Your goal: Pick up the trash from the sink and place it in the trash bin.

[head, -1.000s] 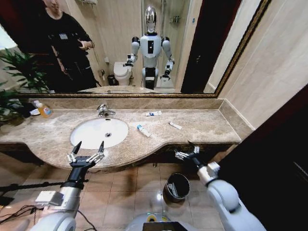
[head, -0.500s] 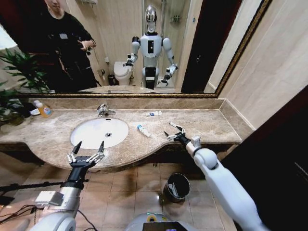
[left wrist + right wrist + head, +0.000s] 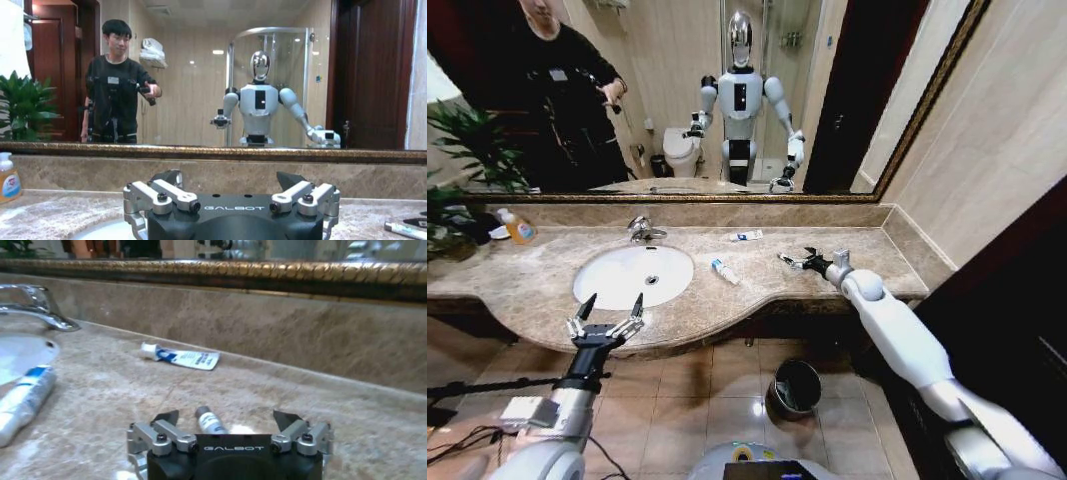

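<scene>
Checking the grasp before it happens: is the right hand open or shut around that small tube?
Open. The right hand has its fingers spread either side of the small tube, which lies on the counter.

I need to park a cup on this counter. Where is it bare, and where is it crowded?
Bare marble lies along the front edge between the sink and the right claw. Crowded: the stretch right of the basin, with three small tubes, and the far-left corner by the orange-liquid bottle.

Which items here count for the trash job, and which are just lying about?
Job items: small tube between the open right claw fingers; flat tube by the mirror; tube beside the sink; trash bin.

Lying about: orange bottle; faucet; plant.
</scene>
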### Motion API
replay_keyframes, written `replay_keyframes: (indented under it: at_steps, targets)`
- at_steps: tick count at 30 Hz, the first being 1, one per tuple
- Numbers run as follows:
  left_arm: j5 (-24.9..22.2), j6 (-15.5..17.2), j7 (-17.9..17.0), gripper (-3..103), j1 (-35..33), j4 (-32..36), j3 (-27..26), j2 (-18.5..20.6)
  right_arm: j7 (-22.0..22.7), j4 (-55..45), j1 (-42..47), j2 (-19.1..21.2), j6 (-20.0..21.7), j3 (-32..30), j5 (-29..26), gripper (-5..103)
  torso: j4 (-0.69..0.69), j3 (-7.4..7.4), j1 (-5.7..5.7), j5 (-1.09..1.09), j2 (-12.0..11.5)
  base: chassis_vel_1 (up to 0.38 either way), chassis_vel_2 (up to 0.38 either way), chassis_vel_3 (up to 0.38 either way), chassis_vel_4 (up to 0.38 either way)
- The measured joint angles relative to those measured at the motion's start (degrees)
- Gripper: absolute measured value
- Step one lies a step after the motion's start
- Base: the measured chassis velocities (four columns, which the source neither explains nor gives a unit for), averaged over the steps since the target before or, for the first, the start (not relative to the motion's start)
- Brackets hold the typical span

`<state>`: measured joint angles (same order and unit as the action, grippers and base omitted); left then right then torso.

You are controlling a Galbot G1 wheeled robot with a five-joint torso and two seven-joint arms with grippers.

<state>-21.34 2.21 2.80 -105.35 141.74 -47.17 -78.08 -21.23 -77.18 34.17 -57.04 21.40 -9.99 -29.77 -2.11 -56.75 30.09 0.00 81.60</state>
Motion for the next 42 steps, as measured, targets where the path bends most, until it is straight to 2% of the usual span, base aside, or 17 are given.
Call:
replay_keyframes:
  at_steps: [4, 5, 6, 7, 10, 12, 14, 15, 18, 21, 22, 23, 25, 26, 30, 38, 42]
  targets:
    - [0.00, 0.00, 0.00, 100, 0.00, 0.00, 0.00, 0.00, -2.08, 0.69, -0.10, -0.04, 1.05, -0.10, 0.11, 88, 0.00, 0.00, 0.00, 0.00, 0.01, 0.000, 0.000, 0.000, 0.000]
    - [0.00, 0.00, 0.00, 100, 0.00, 0.00, 0.00, 0.00, -2.54, 1.17, -0.20, -0.18, 1.15, -0.09, 0.38, 80, 0.01, 0.00, 0.00, 0.00, 0.01, 0.000, 0.000, 0.000, 0.000]
    - [0.00, 0.00, 0.00, 100, 0.00, 0.00, 0.00, 0.00, -2.58, 1.62, -0.32, -0.37, 1.15, -0.01, 0.56, 80, 0.01, 0.00, 0.00, 0.00, 0.01, 0.000, 0.000, 0.000, 0.000]
    - [0.00, 0.00, 0.00, 100, 0.00, 0.00, 0.00, 0.00, -2.58, 2.02, -0.45, -0.62, 1.14, 0.06, 0.76, 76, 0.01, 0.00, 0.00, 0.00, 0.01, 0.000, 0.000, 0.000, 0.000]
    - [0.00, 0.00, 0.00, 100, 0.00, 0.00, 0.00, 0.00, -2.47, 2.75, -0.76, -1.03, 0.99, 0.16, 1.22, 75, 0.00, 0.00, 0.00, 0.00, 0.01, 0.000, 0.000, 0.000, 0.000]
    - [0.00, 0.00, 0.00, 100, 0.00, 0.00, 0.00, 0.00, -2.41, 2.96, -0.85, -1.13, 0.88, 0.21, 1.41, 71, 0.00, 0.00, 0.00, 0.00, 0.01, 0.000, 0.000, 0.000, 0.000]
    - [0.00, 0.00, 0.00, 100, 0.00, 0.00, 0.00, 0.00, -2.25, 3.35, -0.90, -1.23, 0.48, 0.33, 1.85, 61, 0.00, 0.00, 0.00, 0.00, 0.01, 0.000, 0.000, 0.000, 0.000]
    - [0.00, 0.00, 0.00, 100, 0.00, 0.00, 0.00, 0.00, -2.25, 3.35, -0.90, -1.23, 0.48, 0.33, 1.85, 61, 0.00, 0.00, 0.00, 0.00, 0.01, 0.000, 0.000, 0.000, 0.000]
    - [0.00, 0.00, 0.00, 100, 0.00, 0.00, 0.00, 0.00, -2.05, 3.43, -0.82, -0.94, 0.08, 0.44, 2.10, 48, 0.00, 0.00, 0.00, -0.01, 0.01, 0.000, 0.000, 0.000, 0.000]
    - [0.00, 0.00, 0.00, 100, 0.00, 0.00, 0.00, 0.00, -1.93, 3.38, -0.72, -0.69, -0.05, 0.54, 2.18, 48, 0.01, 0.00, 0.00, 0.00, 0.01, 0.000, 0.000, 0.000, 0.000]
    - [0.00, 0.00, 0.00, 100, 0.00, 0.00, 0.00, 0.00, -1.82, 3.33, -0.69, -0.62, -0.04, 0.58, 2.24, 37, 0.00, 0.00, 0.00, 0.00, 0.01, 0.000, 0.000, 0.000, 0.000]
    - [0.00, 0.00, 0.00, 100, 0.00, 0.00, 0.00, 0.00, -1.82, 3.33, -0.69, -0.62, -0.04, 0.58, 2.24, 37, 0.00, 0.00, 0.00, 0.00, 0.01, 0.000, 0.000, 0.000, 0.000]
    - [0.00, 0.00, 0.00, 100, 0.00, 0.00, 0.00, 0.00, -1.76, 3.25, -0.62, -0.55, -0.04, 0.70, 2.41, 27, 0.00, 0.00, 0.00, 0.00, 0.01, 0.000, 0.000, 0.000, 0.000]
    - [0.00, 0.00, 0.00, 100, 0.00, 0.00, 0.00, 0.00, -1.76, 3.25, -0.62, -0.55, -0.04, 0.70, 2.41, 27, 0.00, 0.00, 0.00, 0.00, 0.01, 0.000, 0.000, 0.000, 0.000]
    - [0.00, 0.00, 0.00, 100, 0.00, 0.00, 0.00, 0.00, -1.75, 3.07, -0.46, -0.62, -0.14, 0.98, 2.92, 5, 0.01, 0.01, -0.01, -0.01, 0.01, 0.000, 0.000, 0.000, 0.000]
    - [0.00, 0.00, 0.00, 100, 0.00, 0.00, 0.00, 0.00, -1.00, 2.72, -0.38, -1.16, -0.29, 1.00, 3.24, 1, 0.01, 0.01, -0.01, 0.00, 0.01, 0.000, 0.000, 0.000, 0.000]
    - [0.00, 0.00, 0.00, 100, 0.00, 0.00, 0.00, 0.00, 1.11, -0.28, 0.95, -1.71, -0.56, -1.14, 3.01, 0, 0.00, 0.00, 0.01, 0.00, 0.00, 0.000, 0.000, 0.000, 0.000]
